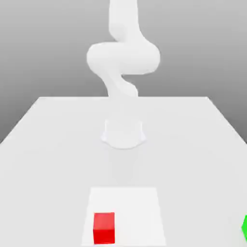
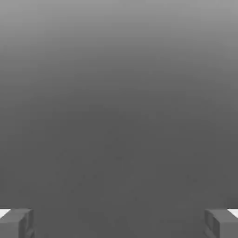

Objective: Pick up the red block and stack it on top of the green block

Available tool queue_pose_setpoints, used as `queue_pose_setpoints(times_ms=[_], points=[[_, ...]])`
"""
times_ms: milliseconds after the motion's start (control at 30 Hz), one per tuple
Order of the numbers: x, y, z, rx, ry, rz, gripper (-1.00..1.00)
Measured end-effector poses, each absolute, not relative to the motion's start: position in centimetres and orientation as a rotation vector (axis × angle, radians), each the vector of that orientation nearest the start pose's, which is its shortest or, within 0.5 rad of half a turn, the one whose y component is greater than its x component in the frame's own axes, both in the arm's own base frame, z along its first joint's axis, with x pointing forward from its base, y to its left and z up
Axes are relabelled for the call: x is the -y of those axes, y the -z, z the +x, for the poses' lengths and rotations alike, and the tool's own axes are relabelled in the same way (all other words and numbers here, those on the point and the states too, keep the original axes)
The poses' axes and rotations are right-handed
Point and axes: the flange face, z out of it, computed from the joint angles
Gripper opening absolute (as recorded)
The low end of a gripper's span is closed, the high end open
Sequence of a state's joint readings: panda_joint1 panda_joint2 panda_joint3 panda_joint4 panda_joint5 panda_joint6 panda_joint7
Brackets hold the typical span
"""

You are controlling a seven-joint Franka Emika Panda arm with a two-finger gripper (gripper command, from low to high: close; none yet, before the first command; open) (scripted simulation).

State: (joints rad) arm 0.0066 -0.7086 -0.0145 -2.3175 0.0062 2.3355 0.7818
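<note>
Bright, flat, soft render; pale arm [image 1: 123, 58] nearly melts into the grey backdrop, shadows faint

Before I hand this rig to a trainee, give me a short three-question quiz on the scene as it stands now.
1. True or false: the red block is already stacked on the green block.
2. The end effector is: A) open with nothing between its fingers, B) shut on a block.
3. Toward which side of the exterior view does the green block sit?

Key: 1 false, they sit apart on the table; 2 A; 3 the exterior view's right.
</note>
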Motion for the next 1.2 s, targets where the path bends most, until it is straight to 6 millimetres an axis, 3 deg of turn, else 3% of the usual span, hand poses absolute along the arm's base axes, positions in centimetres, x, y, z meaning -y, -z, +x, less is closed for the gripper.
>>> queue_pose_setpoints(times_ms=[200,400,600,833,967,1000,1200], points=[[1.5,-56.9,44.7,-1.070,0.720,-2.613,0.00],[2.4,-45.6,48.5,-1.097,0.499,-2.722,0.00],[3.4,-34.0,49.4,-1.124,0.272,-2.821,0.00],[4.5,-21.2,47.4,-1.144,0.019,-2.919,0.00],[4.6,-15.8,47.2,-1.144,0.001,-2.926,0.00],[4.6,-14.9,47.2,-1.145,0.001,-2.926,-1.00],[4.6,-14.5,47.1,-1.145,0.000,-2.926,-1.00]])
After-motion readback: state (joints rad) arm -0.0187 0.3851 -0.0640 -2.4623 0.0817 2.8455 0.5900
